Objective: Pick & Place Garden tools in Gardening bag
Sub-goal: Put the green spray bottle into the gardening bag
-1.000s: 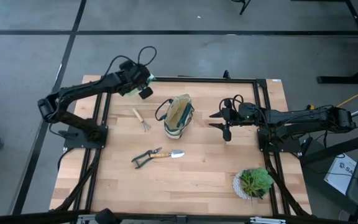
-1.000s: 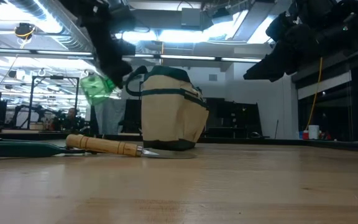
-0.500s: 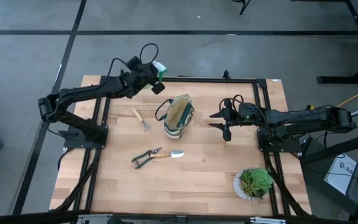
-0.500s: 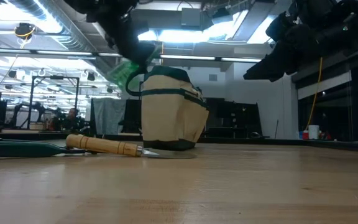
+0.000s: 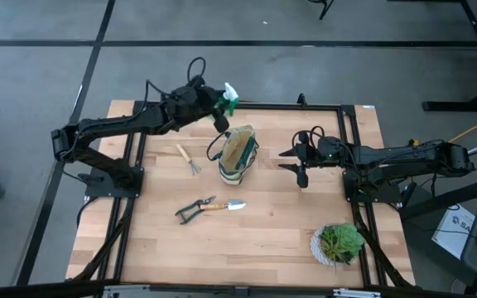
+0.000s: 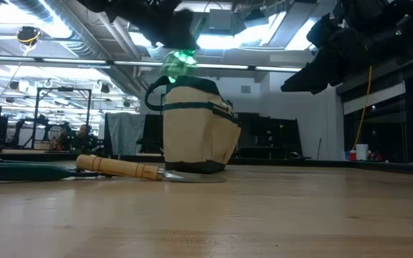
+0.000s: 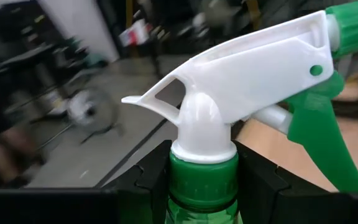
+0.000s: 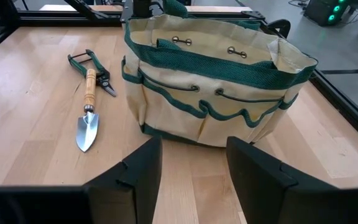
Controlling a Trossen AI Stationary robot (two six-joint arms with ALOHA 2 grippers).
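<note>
My left gripper (image 5: 219,108) is shut on a bright green spray bottle with a white trigger head (image 5: 228,96), high above the table by the far side of the gardening bag (image 5: 238,155). The bottle shows over the bag in the low view (image 6: 180,63). The cream bag with dark green trim stands upright, mouth open (image 8: 210,81). The wooden-handled trowel (image 5: 224,206) and the pruning shears (image 5: 190,209) lie flat near the bag. My right gripper (image 5: 299,163) is open and empty, to the right of the bag, facing it (image 8: 194,180). My left gripper pinches the bottle's neck at the green collar (image 7: 201,183), just under the white trigger head, one finger (image 7: 151,183) on each side. The bottle is lifted clear of the table. Its body lies below the picture's edge.
A small wooden-handled hand rake (image 5: 189,159) lies left of the bag. A leafy plant in a white pot (image 5: 338,242) stands at the near right. A black frame rail (image 5: 288,106) runs along the far edge. Bare wood lies in front of the trowel (image 5: 247,248).
My left gripper has carried the spray bottle from the table's far left toward the right and upward, up to the far side of the bag. It has stayed shut on the bottle. The right arm has kept still.
</note>
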